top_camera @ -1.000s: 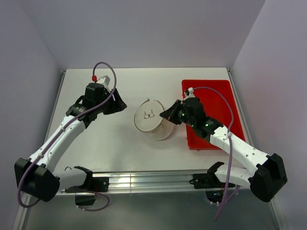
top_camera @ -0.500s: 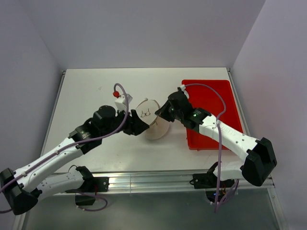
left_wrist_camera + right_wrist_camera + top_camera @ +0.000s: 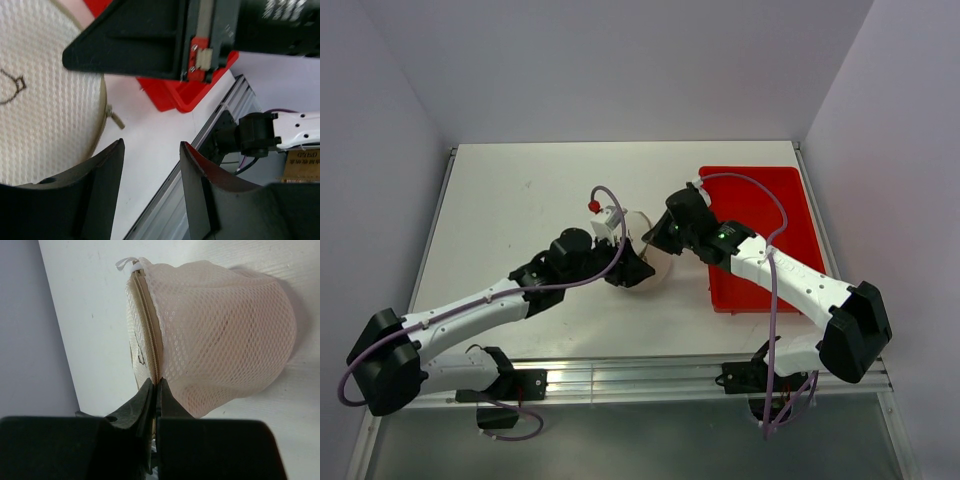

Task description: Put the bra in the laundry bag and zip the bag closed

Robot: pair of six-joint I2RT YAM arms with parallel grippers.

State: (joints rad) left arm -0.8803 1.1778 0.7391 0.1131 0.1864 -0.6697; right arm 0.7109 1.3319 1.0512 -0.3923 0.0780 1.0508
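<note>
The laundry bag (image 3: pixel 220 330) stands upright mid-table, an off-white mesh drum (image 3: pixel 663 266). Its circular face with the dark outline fills the left of the left wrist view (image 3: pixel 45 110). The bra shows only as a peach tone through the mesh side. My right gripper (image 3: pixel 156 385) is shut on the zip line (image 3: pixel 150 325) at the rim between face and side, reaching in from the right (image 3: pixel 653 238). Just beside the bag's near edge, my left gripper (image 3: pixel 151 145) is open over bare table, with nothing between its fingers (image 3: pixel 638 272).
A red tray (image 3: pixel 760 200) sits right of the bag, its corner close behind my right gripper (image 3: pixel 170 97). The table's metal front rail (image 3: pixel 200 165) runs just past my left fingers. A small beige tab (image 3: pixel 116 120) sticks out at the bag's rim.
My left arm has swung from the far left across to the bag's near side, its jaws narrowing a little. The right gripper barely moved at the bag's rim and stays shut.
</note>
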